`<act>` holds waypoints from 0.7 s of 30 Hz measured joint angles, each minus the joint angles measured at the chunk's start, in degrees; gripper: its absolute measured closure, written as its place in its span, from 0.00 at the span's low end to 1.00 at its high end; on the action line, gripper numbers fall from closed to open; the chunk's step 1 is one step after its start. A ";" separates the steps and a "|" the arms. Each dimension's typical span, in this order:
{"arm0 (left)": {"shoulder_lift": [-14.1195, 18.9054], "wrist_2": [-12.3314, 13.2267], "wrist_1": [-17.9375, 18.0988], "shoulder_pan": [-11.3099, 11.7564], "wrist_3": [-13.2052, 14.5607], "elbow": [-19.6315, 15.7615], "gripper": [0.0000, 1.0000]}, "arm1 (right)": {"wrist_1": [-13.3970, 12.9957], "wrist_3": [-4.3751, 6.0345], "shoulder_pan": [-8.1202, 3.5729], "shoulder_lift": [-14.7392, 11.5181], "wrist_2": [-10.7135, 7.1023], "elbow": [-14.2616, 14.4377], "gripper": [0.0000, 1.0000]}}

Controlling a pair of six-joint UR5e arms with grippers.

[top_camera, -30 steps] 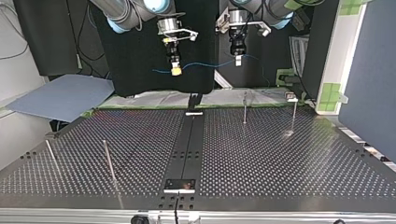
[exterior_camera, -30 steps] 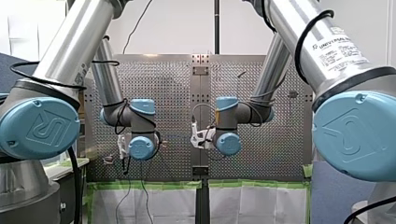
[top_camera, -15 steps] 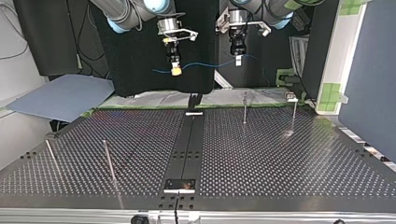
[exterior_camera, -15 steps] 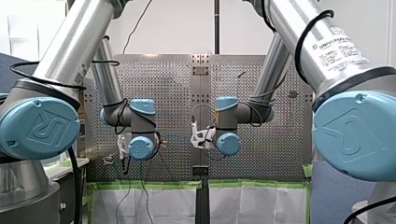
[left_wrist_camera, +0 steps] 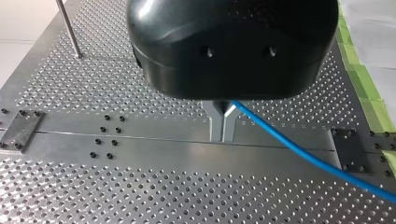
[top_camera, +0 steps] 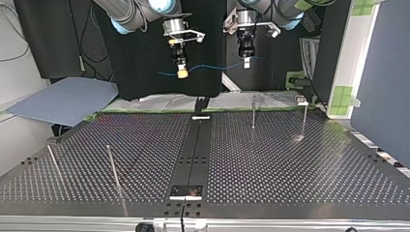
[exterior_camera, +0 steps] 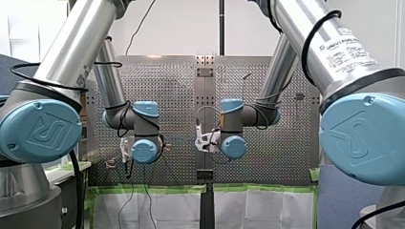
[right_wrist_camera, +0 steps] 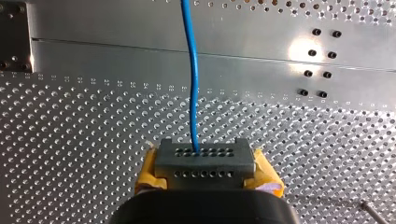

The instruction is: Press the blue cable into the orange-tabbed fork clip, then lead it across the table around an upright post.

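The blue cable hangs in the air above the table's far edge, strung between my two grippers. My left gripper, at the top view's right, has its metal fingers pinched shut on the cable, which trails off to one side. My right gripper, with yellow pads, is shut on the cable where it runs into a grey perforated block. A short cable end sticks out past my right gripper. I cannot make out an orange-tabbed clip.
Upright posts stand on the perforated table: two thin ones at the top view's far right and two leaning ones at its near left. A dark rail runs down the middle.
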 joint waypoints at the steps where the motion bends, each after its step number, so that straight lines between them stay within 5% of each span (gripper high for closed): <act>1: 0.00 0.00 0.00 0.00 0.00 0.00 1.00 | 0.00 0.00 0.00 0.00 0.00 0.00 1.00; 9: -0.11 0.06 -0.10 0.03 0.04 -0.11 1.00 | 0.16 0.16 0.16 0.16 0.15 0.17 1.00; 14: -1.52 0.23 -0.92 0.07 0.15 -1.52 1.00 | 1.84 1.23 1.18 1.84 0.55 1.06 1.00; 21: -3.70 0.26 -1.13 0.09 0.17 -4.57 1.00 | 4.83 1.48 1.39 4.21 0.62 1.22 1.00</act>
